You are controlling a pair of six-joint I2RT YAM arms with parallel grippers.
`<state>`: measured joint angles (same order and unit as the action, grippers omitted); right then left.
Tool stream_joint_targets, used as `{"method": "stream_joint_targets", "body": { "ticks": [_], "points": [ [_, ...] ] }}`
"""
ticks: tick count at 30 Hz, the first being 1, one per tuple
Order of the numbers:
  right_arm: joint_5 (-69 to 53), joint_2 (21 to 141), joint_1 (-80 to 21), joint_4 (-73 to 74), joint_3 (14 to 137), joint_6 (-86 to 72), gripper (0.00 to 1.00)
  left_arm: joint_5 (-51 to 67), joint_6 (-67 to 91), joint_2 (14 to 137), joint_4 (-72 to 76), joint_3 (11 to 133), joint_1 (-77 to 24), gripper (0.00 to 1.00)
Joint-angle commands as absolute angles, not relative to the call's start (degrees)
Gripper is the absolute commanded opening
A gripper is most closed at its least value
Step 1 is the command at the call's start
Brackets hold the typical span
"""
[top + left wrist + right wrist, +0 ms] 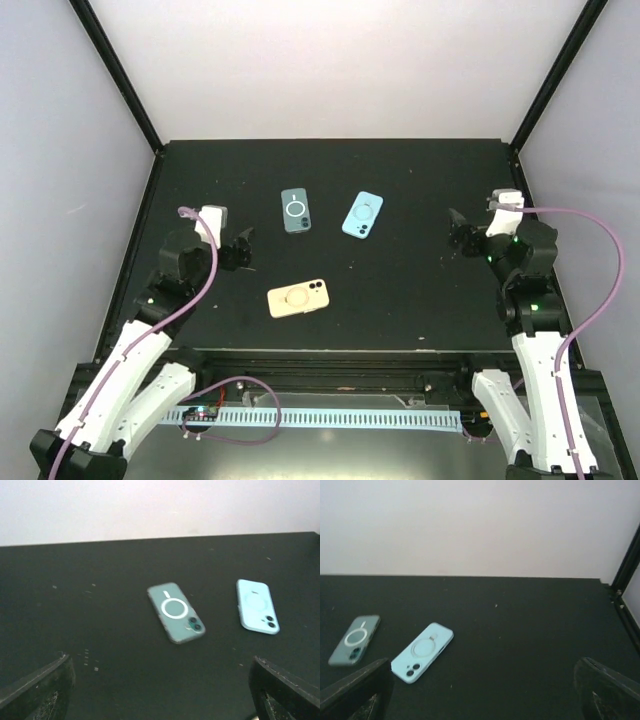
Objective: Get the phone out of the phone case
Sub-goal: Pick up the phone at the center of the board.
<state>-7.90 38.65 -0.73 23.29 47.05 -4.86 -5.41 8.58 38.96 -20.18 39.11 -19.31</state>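
Top view: my left pincer (243, 250) and right pincer (455, 234) are both released. From the mat's (400, 300) centre, the tan phone (297, 298) lies at seven o'clock, the green phone (296, 210) at eleven, the blue phone (363, 215) at one. Left wrist: green centre, blue at three. Right wrist: blue at eight, green at nine.

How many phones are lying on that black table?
3. The dark green phone lies toward the back, the light blue phone just right of it, the tan phone in front of them. None seems hidden.

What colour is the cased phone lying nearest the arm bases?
The nearest phone is pale peach-yellow, clearest from the top external view.
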Motion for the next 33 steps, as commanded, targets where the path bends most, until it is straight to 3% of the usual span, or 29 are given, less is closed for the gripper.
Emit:
{"method": "stream_joint_targets", "body": {
  "ticks": [1, 5, 14, 26, 33],
  "points": [
    [-16.81, 37.26, -0.09, 23.63, 44.48, 2.52, 0.99, 6.48, 12.85, 39.90, -20.84, 38.13, -18.58, 0.94],
    [-22.65, 36.75, 0.09, 24.75, 42.98, 7.11, 0.99, 9.89, 15.60, 44.78, -23.74, 39.43, -23.46, 0.91],
    [-30.87, 35.64, 0.32, 25.82, 41.36, 12.39, 1.00, 5.04, 25.57, 54.34, -25.51, 37.62, -33.59, 0.99],
    [-36.12, 35.07, 0.46, 26.73, 40.91, 15.11, 1.00, 0.46, 32.91, 62.69, -25.05, 33.77, -34.81, 0.99],
    [-37.42, 34.03, 0.46, 27.63, 40.78, 16.03, 1.00, -0.33, 28.76, 76.58, -24.33, 41.50, -34.45, 0.99]
  ]
}}
